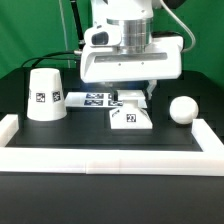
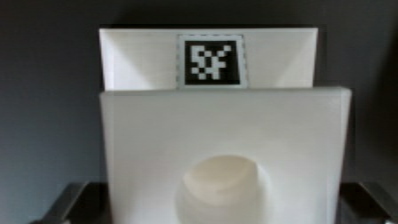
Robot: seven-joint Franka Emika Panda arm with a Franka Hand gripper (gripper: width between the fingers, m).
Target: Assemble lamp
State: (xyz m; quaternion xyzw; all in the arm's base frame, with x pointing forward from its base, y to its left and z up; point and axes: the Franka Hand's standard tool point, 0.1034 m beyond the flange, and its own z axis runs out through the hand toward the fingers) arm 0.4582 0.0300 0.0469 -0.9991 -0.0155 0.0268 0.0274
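The lamp base [image 1: 131, 119], a flared white block with a tag, lies on the black table in the middle. My gripper [image 1: 130, 99] is down over it. In the wrist view the base [image 2: 214, 120] fills the picture, with its tag and round socket showing. My dark fingers [image 2: 75, 200] press against its two sides, so the gripper is shut on it. The cone shade [image 1: 45, 95] stands upright at the exterior view's left. The round-headed bulb [image 1: 182, 108] lies at the exterior view's right.
The marker board [image 1: 95, 98] lies flat just behind the base. White border rails run along the front [image 1: 110, 162], the left [image 1: 8, 126] and the right [image 1: 206, 136] of the table.
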